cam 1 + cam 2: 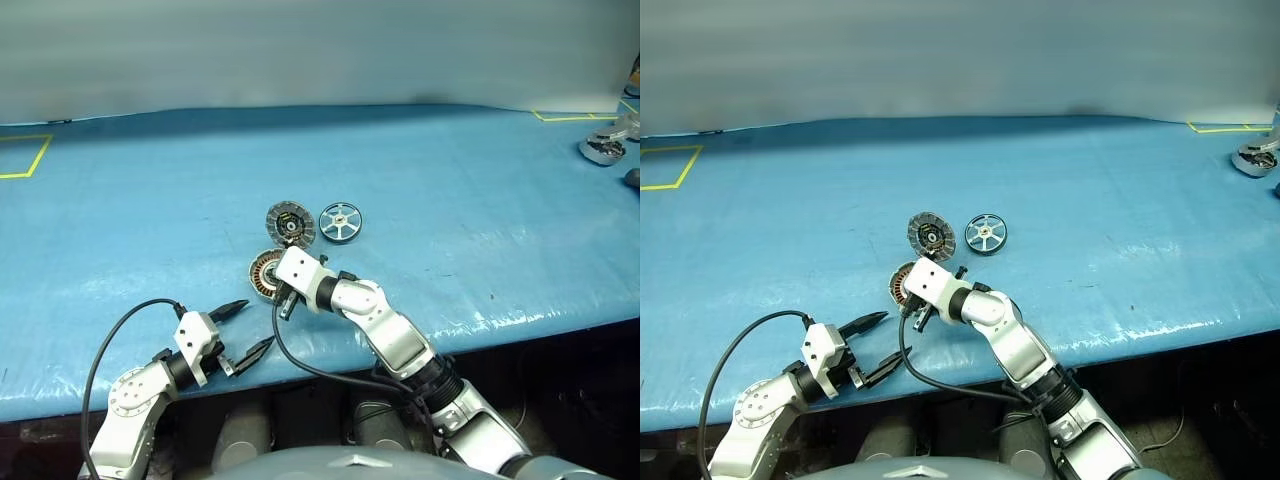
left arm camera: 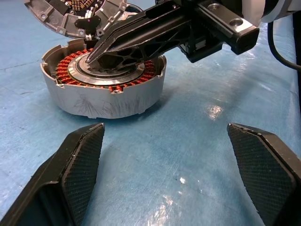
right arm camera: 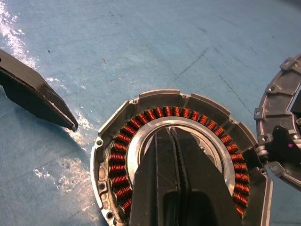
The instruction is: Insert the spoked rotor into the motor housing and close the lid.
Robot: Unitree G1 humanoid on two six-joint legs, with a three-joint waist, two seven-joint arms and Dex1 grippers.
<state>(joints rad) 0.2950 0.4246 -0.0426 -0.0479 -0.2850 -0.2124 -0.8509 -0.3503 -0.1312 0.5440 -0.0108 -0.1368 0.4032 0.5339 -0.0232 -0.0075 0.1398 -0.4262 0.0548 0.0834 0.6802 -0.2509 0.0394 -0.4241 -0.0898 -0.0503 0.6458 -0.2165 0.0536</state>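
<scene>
Spoked rotor: small shiny silver wheel with open gaps [image 1: 341, 222], flat on the blue table cover [image 1: 480, 200], just beside the lid, apart from both grippers.
Handling: likely rigid metal, light, slick; best pinched across the rim or on one spoke through a gap.
Motor housing: short round silver puck ringed with copper windings [image 3: 178, 155], near the table edge, centre empty; windings probably fragile, to be avoided.
Lid: flat grey segmented disc, dark centre [image 1: 290, 224], touching or just behind the housing.
Right gripper [image 2: 96, 52]: fingers pressed together, empty, tips over the housing's centre.
Left gripper [image 1: 246, 327]: fingers wide apart, empty, near the housing.
</scene>
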